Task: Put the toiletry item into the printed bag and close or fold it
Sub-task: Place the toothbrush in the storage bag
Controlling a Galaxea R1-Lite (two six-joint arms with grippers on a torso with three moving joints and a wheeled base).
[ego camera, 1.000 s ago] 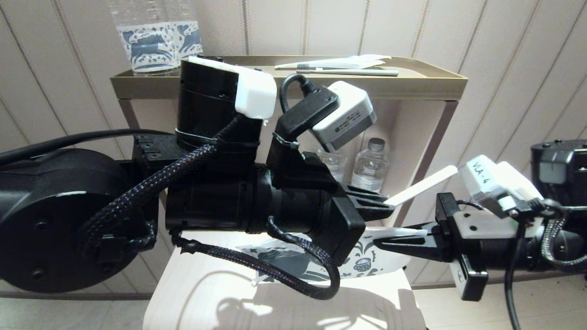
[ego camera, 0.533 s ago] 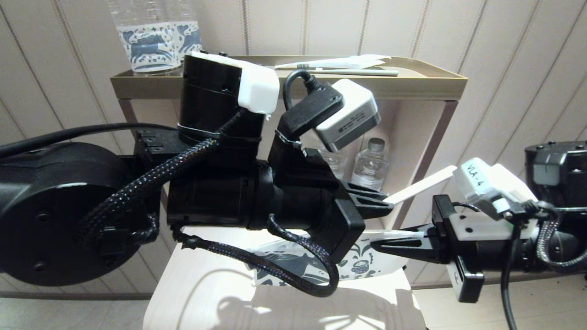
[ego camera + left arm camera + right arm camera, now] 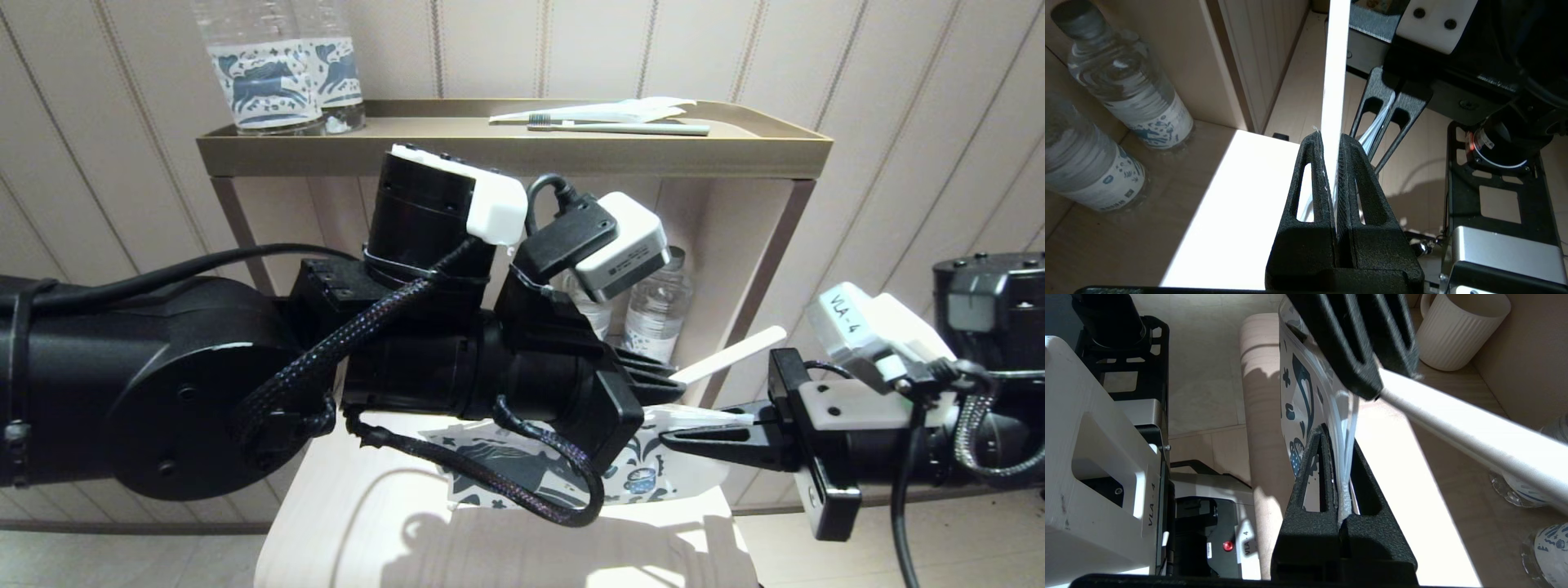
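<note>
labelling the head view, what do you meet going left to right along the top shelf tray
Two clear plastic bottles with blue printed labels → grey toothbrush with dark bristles, lying in front of a flat white wrapper, all on the brass-coloured shelf tray.

Right gripper (image 3: 1340, 469) pinches the printed bag (image 3: 1298, 396).
</note>
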